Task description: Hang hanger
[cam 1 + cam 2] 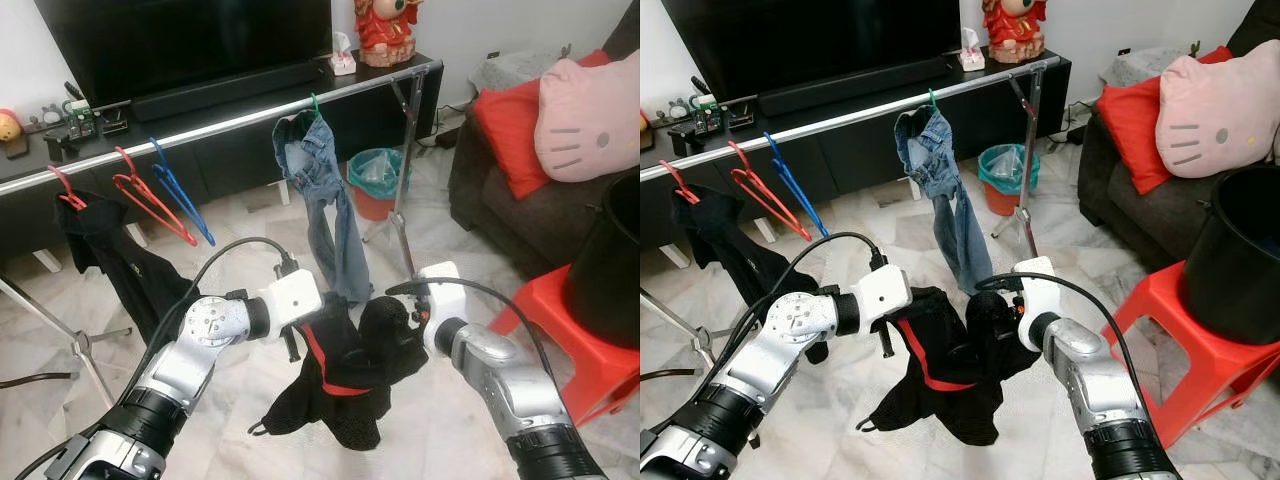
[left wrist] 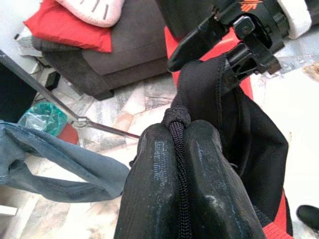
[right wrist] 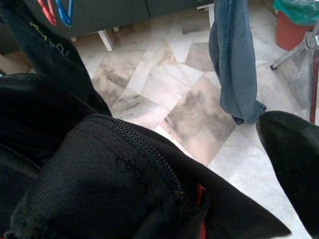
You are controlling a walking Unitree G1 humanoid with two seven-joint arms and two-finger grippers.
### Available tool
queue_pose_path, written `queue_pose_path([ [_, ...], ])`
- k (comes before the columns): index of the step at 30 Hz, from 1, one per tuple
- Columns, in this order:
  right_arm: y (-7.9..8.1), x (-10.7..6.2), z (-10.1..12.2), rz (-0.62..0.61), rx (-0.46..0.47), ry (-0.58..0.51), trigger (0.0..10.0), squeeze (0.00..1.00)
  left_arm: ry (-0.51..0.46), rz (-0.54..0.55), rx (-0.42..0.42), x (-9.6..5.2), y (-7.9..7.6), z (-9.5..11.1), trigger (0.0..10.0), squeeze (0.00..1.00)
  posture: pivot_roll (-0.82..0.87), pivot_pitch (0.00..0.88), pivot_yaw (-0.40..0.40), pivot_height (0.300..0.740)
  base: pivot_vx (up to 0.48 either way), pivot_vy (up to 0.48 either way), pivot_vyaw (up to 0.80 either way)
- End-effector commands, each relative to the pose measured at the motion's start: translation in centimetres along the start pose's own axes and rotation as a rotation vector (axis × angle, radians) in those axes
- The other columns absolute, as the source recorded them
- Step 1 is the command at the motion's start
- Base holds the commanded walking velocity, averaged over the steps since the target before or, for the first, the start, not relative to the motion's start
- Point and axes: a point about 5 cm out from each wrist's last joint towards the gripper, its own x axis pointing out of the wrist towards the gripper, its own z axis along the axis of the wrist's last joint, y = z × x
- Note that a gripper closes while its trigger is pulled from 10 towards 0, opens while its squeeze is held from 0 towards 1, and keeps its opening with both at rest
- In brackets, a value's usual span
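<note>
Garment (image 1: 325, 372), black with red trim, hangs below the rail (image 1: 230, 122), stretched between the left gripper (image 2: 180, 164) pinched on a cord and the open right gripper (image 1: 405, 325) with cloth draped over one finger, probably to keep it spread for hooking on.

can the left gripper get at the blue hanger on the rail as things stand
Probably not yet. The left gripper is shut on the black garment's cord, with the right gripper supporting the same garment on one finger. The blue hanger hangs free on the rail, unobstructed.
</note>
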Motion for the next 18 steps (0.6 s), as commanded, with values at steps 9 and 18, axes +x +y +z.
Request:
queue_pose_path([
  [9, 0.07, 0.12, 0.68, -0.004, 0.018, -0.04, 10.0, 0.0, -0.007, 0.053, -0.016, -0.47, 1.09, 0.1, 10.0, 0.0, 0.07, 0.01, 0.087, 0.74, 0.0, 0.0, 0.0],
  [18, 0.3, 0.22, 0.74, 0.004, 0.017, -0.04, 10.0, 0.0, -0.021, 0.055, -0.038, -0.49, 1.03, 0.21, 0.0, 0.0, 0.08, 0.012, 0.088, 0.74, 0.0, 0.0, 0.0],
])
